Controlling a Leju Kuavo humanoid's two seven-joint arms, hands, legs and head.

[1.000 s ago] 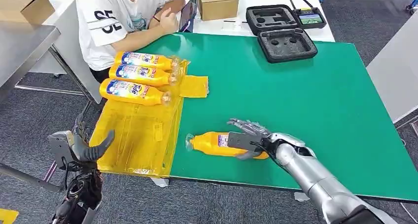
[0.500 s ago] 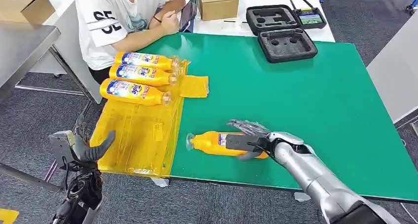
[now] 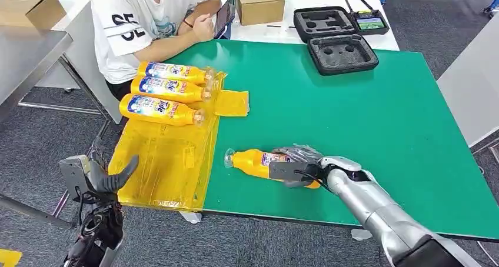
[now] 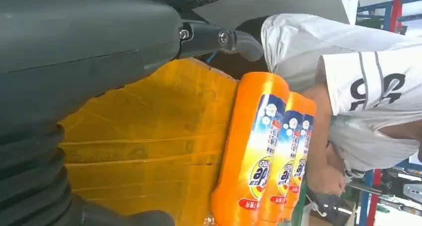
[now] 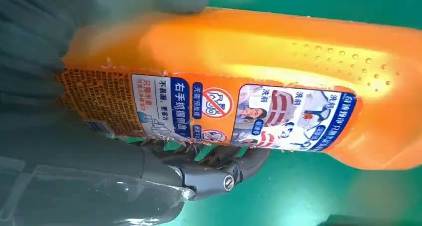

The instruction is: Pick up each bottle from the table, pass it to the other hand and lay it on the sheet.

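Spreading across the scene was the green table (image 3: pixel 365 114), with the yellow sheet (image 3: pixel 165 161) at its left edge carrying three bottles (image 3: pixel 159 109); the right hand (image 3: pixel 297 167) gripped a fourth bottle (image 3: pixel 253 161) beside the sheet, while the left hand (image 3: pixel 97 179) hung with fingers apart, holding nothing

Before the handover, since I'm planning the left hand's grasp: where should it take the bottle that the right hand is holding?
Probably the neck end. The right hand wraps the bottle around its labelled lower body, leaving the shoulder and clear cap free and pointing toward the yellow sheet. The left hand, fingers apart beyond the sheet's near corner, would come from that side and close around the narrower upper body, clear of the right hand's fingers.
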